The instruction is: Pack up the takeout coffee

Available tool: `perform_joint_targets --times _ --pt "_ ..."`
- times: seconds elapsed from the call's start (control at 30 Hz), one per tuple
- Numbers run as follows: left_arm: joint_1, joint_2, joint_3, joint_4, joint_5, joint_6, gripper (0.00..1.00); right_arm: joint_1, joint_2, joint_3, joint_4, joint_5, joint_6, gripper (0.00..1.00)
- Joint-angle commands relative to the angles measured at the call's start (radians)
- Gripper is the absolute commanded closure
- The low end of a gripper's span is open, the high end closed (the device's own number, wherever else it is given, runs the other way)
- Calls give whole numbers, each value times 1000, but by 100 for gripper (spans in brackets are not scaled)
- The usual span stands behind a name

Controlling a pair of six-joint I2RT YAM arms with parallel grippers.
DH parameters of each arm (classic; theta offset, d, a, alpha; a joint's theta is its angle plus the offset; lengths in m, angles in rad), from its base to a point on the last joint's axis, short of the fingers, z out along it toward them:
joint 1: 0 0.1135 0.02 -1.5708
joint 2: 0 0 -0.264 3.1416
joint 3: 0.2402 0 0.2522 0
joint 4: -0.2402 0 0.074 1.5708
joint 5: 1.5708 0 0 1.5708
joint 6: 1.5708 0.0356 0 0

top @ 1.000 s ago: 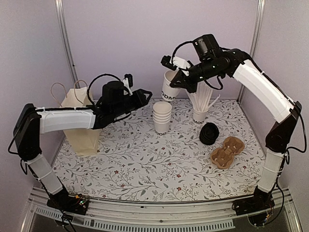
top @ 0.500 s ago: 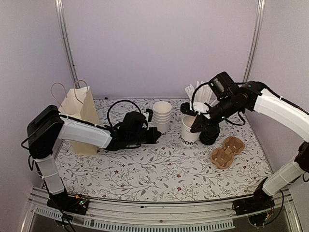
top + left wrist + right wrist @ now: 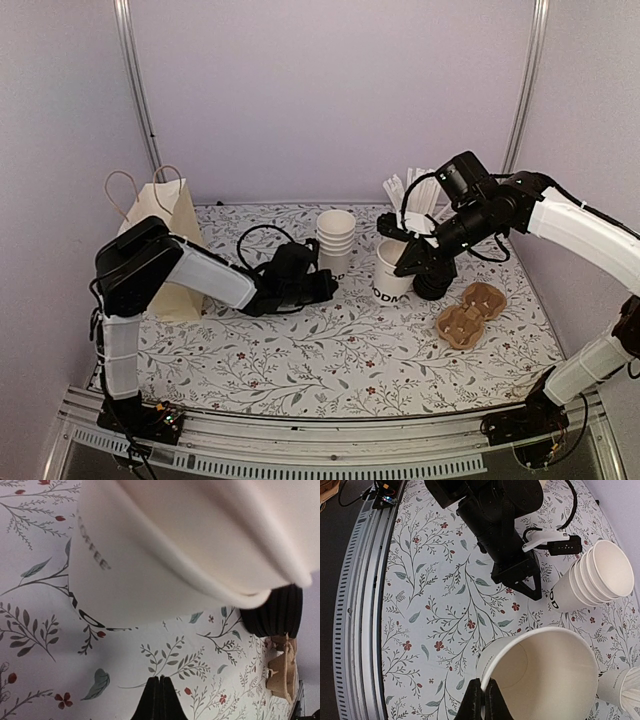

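floral tabletop [image 3: 435, 625] below cup [image 3: 550, 680] whose rim right gripper [image 3: 481, 690] pinches

**Left wrist view:** we saw a white cup [image 3: 165, 565] blurred and cut by the upper edge, its lettering only partly legible. It hid part of the black lids [image 3: 280, 615], and the cardboard carrier lay near the right edge.

**Right wrist view:** the lower edge cut the open cup [image 3: 545, 672], and the corner cut the straw cup [image 3: 612, 687].

**Top view:** the right arm [image 3: 560, 215] hid that straw cup's body.
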Motion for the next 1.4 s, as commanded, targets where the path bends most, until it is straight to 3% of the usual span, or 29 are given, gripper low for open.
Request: perform_joint_targets --times 0.0,0.5,1.03,1.2,1.37 --pt "45 62 34 55 13 -90 100 -4 -8 -6 17 -12 -6 100" --pt "116 229 134 191 175 -195 100 -4 33 -3 25 4 3 100" --pt "198 407 399 111 222 -194 100 -3 77 27 7 16 0 100" --pt "203 344 340 99 255 -147 97 18 109 47 3 23 -2 100" --pt "195 128 134 81 254 -113 89 83 165 47 18 52 -14 100"
